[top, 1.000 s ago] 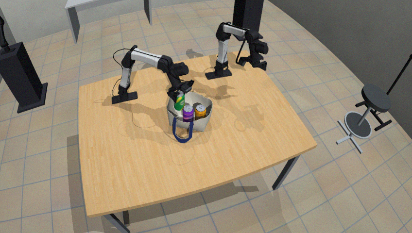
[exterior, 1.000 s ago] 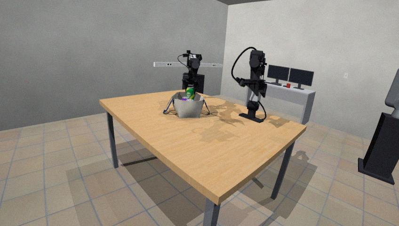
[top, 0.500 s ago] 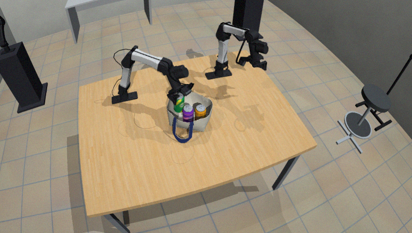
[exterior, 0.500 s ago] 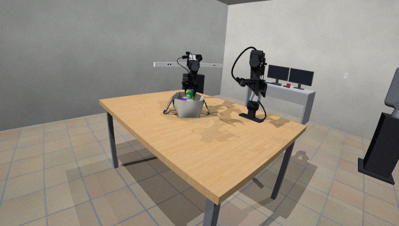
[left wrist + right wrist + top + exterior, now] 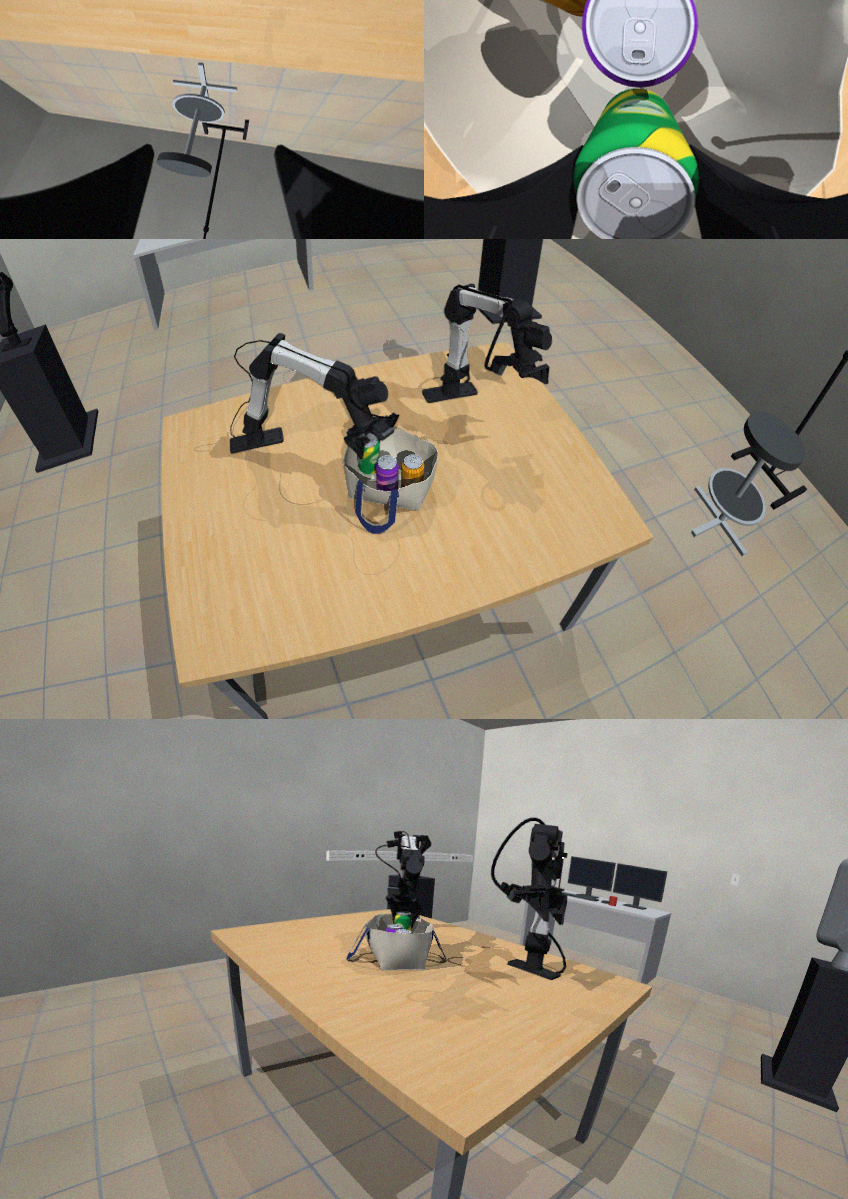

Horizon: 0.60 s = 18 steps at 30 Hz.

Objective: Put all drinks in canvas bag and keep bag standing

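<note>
Two cans, purple [image 5: 386, 473] [image 5: 640, 35] and orange [image 5: 412, 469], stand near the held green can [image 5: 368, 457] [image 5: 402, 921] [image 5: 638, 134]

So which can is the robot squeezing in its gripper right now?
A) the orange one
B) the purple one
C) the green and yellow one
C: the right gripper's fingers press on both sides of the green and yellow can.
</note>
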Available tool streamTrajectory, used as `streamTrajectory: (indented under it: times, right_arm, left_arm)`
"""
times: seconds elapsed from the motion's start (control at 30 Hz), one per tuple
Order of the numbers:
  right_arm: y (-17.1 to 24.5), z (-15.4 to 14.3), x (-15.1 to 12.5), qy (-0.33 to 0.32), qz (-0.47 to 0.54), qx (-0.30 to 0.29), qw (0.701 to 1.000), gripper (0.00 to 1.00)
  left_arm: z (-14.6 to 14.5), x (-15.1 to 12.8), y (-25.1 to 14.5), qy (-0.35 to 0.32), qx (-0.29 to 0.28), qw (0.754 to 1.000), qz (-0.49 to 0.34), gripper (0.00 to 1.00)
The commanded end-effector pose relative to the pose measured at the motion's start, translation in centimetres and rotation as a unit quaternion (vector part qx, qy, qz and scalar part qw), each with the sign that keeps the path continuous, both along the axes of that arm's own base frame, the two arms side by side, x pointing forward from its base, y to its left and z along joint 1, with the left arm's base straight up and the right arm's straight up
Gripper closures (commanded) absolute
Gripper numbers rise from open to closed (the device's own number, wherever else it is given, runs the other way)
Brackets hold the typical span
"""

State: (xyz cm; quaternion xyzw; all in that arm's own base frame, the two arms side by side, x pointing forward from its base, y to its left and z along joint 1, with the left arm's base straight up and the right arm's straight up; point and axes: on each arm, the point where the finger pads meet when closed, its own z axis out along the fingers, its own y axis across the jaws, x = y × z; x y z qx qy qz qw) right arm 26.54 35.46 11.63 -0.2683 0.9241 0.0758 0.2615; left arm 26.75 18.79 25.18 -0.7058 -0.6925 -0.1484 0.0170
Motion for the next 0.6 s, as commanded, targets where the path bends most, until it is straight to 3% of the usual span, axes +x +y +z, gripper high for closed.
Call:
streamTrajectory:
  times: [0.0, 0.1, 0.2, 0.27, 0.43, 0.47, 0.57]
  right_arm:
    - [3.0, 5.2, 2.1, -0.063, 0.0, 0.089, 0.994, 0.26]
    - [2.1, 2.9, 1.3, -0.049, -0.001, 0.066, 0.997, 0.26]
    - [2.5, 4.3, 1.9, -0.061, -0.003, 0.08, 0.995, 0.26]
    - [1.9, 2.9, 1.3, -0.052, -0.003, 0.065, 0.997, 0.26]
    - [2.3, 4.0, 1.7, -0.06, -0.002, 0.075, 0.995, 0.26]
    - [1.8, 2.6, 1.4, -0.053, -0.001, 0.062, 0.997, 0.26]
    - [2.4, 3.9, 1.7, -0.061, -0.002, 0.076, 0.995, 0.26]
  left_arm:
    - [1.6, 0.4, 0.0, -0.023, 0.009, 1.0, 0.005, 0.09]
    - [1.8, 0.5, 0.0, -0.025, 0.013, 1.0, 0.003, 0.09]
    - [1.8, 0.5, 0.0, -0.025, 0.013, 1.0, 0.003, 0.09]
    - [1.8, 0.5, 0.0, -0.025, 0.013, 1.0, 0.003, 0.09]
    - [1.8, 0.5, 0.0, -0.025, 0.013, 1.0, 0.003, 0.09]
    - [1.8, 0.5, 0.0, -0.025, 0.013, 1.0, 0.003, 0.09]
    - [1.8, 0.5, 0.0, -0.025, 0.013, 1.0, 0.003, 0.09]
